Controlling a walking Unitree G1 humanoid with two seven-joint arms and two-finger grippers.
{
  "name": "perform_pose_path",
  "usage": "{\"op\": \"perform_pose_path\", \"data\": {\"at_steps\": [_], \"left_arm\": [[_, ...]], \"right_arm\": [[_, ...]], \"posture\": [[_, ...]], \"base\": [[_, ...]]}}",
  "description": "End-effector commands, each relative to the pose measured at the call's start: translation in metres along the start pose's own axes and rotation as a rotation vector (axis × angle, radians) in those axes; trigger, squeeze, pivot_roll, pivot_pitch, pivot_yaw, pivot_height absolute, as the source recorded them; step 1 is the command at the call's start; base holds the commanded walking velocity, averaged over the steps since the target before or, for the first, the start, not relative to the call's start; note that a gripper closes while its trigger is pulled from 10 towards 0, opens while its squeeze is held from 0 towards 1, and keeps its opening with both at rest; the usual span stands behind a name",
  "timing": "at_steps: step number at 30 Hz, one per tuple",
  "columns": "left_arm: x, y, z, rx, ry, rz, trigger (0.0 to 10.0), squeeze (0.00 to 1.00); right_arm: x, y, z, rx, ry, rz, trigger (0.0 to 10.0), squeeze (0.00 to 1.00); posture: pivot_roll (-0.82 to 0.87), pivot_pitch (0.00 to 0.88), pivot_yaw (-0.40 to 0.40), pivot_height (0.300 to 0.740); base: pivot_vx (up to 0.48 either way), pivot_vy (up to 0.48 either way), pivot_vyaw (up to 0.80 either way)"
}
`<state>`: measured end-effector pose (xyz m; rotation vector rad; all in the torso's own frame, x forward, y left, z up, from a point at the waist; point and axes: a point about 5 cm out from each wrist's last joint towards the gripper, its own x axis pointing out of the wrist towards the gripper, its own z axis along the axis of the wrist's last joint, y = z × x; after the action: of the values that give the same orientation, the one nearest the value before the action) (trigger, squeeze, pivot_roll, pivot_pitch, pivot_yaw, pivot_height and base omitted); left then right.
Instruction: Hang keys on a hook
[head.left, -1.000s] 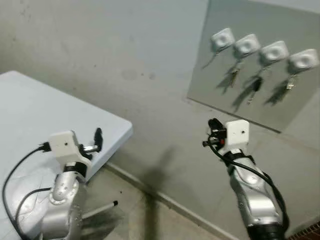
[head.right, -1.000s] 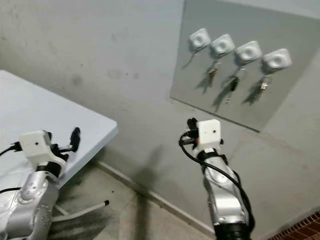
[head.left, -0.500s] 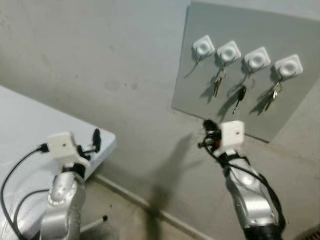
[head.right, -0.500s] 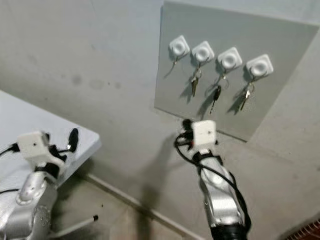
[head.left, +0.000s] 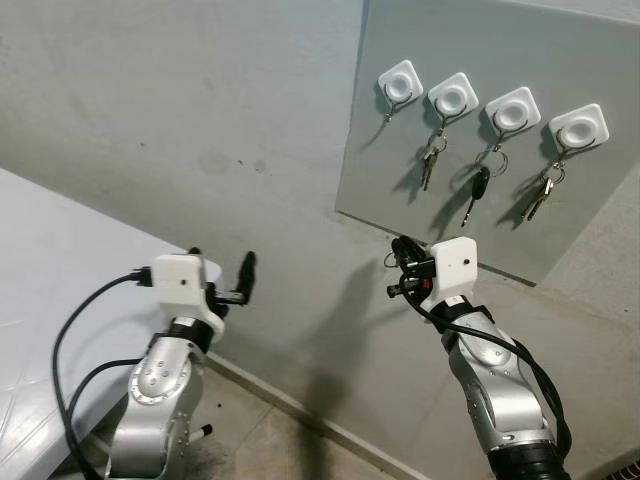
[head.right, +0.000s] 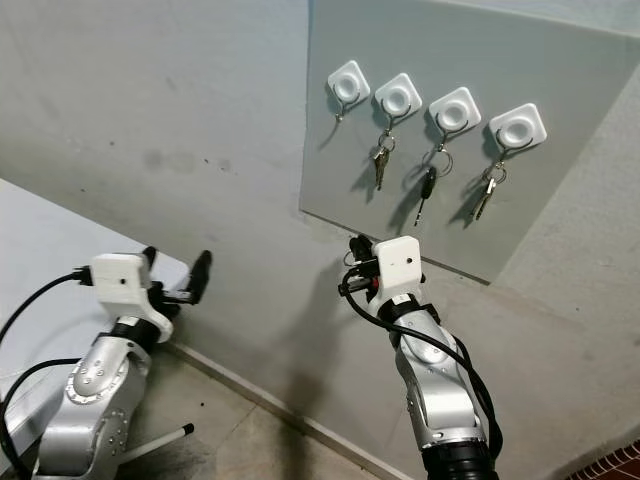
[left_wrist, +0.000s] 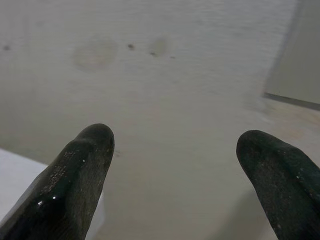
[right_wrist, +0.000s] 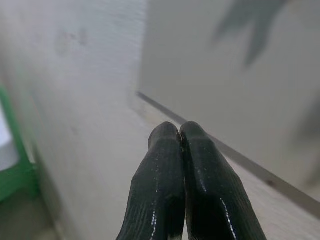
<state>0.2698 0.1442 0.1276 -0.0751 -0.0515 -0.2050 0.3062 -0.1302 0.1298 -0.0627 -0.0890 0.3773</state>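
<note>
Keys: three bunches counted, hanging on a grey board (head.left: 560, 200) fixed to the wall (head.left: 200, 120). Four white square hooks (head.left: 401, 82) (head.left: 453, 97) (head.left: 513, 108) (head.left: 580, 126) set in one row along the board's upper part, sloping slightly down toward the right. Leftmost hook bare of keys. Second hook carrying a small key bunch (head.left: 428, 166) on a ring. Third hook carrying a black-headed key (head.left: 478, 190) on a ring, hanging lowest of the three. Fourth hook carrying another bunch (head.left: 540, 196).

Far left: one white table (head.left: 50, 300), its corner reaching toward the wall. Just right of that, left gripper (head.left: 222, 282) raised above the table's edge, pointing at the bare wall; two black fingers (left_wrist: 75, 185) spread wide apart in the left wrist view, nothing between them. Two black cables looping down beside the silver left arm.

Further right: right gripper (head.left: 398, 268) lifted before the wall, just below the board's lower left corner, well under the row of hooks. Two fingers (right_wrist: 165, 195) pressed tight together along their length in the right wrist view; cannot tell whether anything thin is pinched between them, no key visible there. Board's lower edge running past the fingertips in that same view, blurred shadows of hanging keys above.
</note>
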Motion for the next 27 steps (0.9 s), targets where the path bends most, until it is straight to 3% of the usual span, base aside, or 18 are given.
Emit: {"op": "perform_pose_path", "data": {"at_steps": [1, 5, 14, 16, 27], "left_arm": [[0.003, -0.009, 0.011, 0.031, -0.036, -0.06, 10.0, 0.0], [0.012, -0.019, 0.018, 0.045, -0.063, -0.132, 10.0, 0.0], [0.021, -0.021, 0.03, 0.04, -0.097, -0.158, 10.0, 0.0], [0.028, -0.027, 0.043, 0.054, -0.117, -0.187, 10.0, 0.0], [0.033, -0.033, 0.061, 0.027, -0.156, -0.204, 10.0, 0.0]], "right_arm": [[0.006, 0.004, 0.014, 0.012, -0.041, 0.054, 10.0, 0.0], [0.011, 0.012, 0.027, 0.043, -0.077, 0.132, 10.0, 0.0], [0.016, 0.018, 0.038, 0.029, -0.106, 0.2, 10.0, 0.0], [0.032, 0.02, 0.061, 0.034, -0.178, 0.24, 10.0, 0.0], [0.051, 0.019, 0.087, 0.032, -0.268, 0.295, 10.0, 0.0]], "posture": [[-0.03, 0.0, -0.052, 0.74], [-0.02, 0.0, -0.06, 0.74], [-0.02, 0.0, -0.059, 0.74], [-0.04, 0.0, -0.051, 0.74], [-0.03, 0.0, -0.053, 0.74]], "base": [[0.0, 0.0, 0.0], [0.0, 0.0, 0.0], [0.0, 0.0, 0.0], [0.0, 0.0, 0.0], [0.0, 0.0, 0.0]]}}
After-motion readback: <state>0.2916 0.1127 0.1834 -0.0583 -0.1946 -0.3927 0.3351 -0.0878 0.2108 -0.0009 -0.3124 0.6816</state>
